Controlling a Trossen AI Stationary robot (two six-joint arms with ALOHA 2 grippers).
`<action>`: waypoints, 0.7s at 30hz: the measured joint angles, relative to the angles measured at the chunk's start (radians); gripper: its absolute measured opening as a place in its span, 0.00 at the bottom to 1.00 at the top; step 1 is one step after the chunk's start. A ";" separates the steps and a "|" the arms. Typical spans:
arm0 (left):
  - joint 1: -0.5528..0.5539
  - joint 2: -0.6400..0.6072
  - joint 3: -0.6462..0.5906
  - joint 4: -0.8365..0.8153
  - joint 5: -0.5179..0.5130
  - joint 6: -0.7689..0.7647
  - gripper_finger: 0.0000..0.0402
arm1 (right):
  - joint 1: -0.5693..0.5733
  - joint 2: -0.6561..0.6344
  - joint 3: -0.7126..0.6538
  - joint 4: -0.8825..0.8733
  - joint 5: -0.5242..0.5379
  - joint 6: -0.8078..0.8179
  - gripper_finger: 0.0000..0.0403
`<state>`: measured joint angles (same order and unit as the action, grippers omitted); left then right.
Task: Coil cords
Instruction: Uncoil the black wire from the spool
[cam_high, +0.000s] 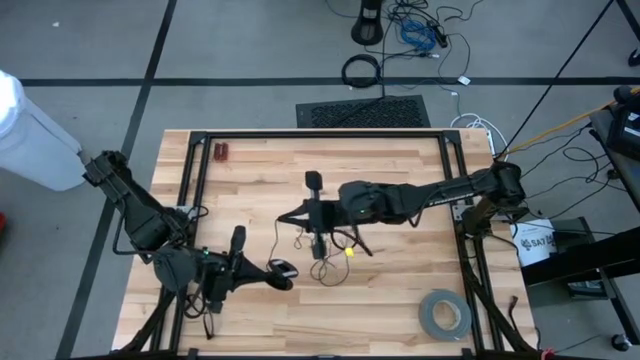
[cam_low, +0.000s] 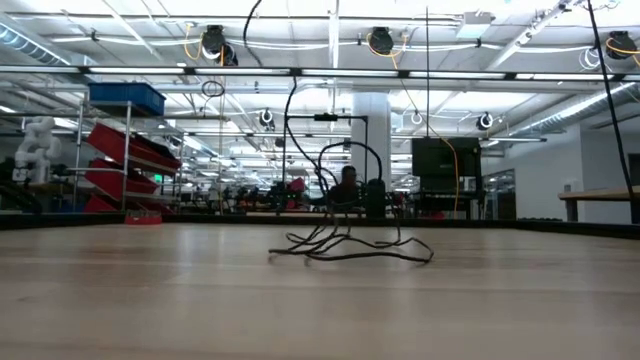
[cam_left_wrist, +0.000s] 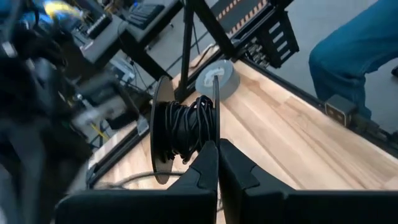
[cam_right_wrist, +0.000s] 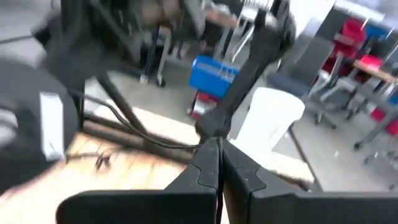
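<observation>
A thin black cord (cam_high: 322, 243) is seen on a pale wooden table (cam_high: 400, 300) of striped planks, framed by black rails (cam_high: 320, 133), with a grey tape roll (cam_high: 445, 314) and a small yellow tag (cam_high: 350, 253).

Overhead straight down, low level across the table (cam_high: 400, 300), both sharing its wooden top.

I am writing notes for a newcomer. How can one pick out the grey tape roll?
Seen from above, find the wooden table and its lower right corner. The grey tape roll lies flat there, a thick pale ring, unlike the thin black cord loose at mid-table.
</observation>
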<state>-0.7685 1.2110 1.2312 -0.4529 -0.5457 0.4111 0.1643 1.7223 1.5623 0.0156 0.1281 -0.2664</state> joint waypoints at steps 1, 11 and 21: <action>-0.001 0.001 0.000 0.010 0.000 0.012 0.00 | -0.001 0.005 0.000 -0.019 0.000 0.013 0.00; -0.034 0.001 0.000 0.029 -0.039 0.043 0.00 | 0.015 0.008 0.000 -0.316 0.057 0.168 0.00; -0.072 0.001 0.000 0.022 -0.227 0.040 0.00 | 0.101 0.008 0.000 -0.517 0.149 0.301 0.00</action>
<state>-0.8401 1.2118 1.2312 -0.4309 -0.7731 0.4512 0.2657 1.7302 1.5620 -0.5014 0.2766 0.0342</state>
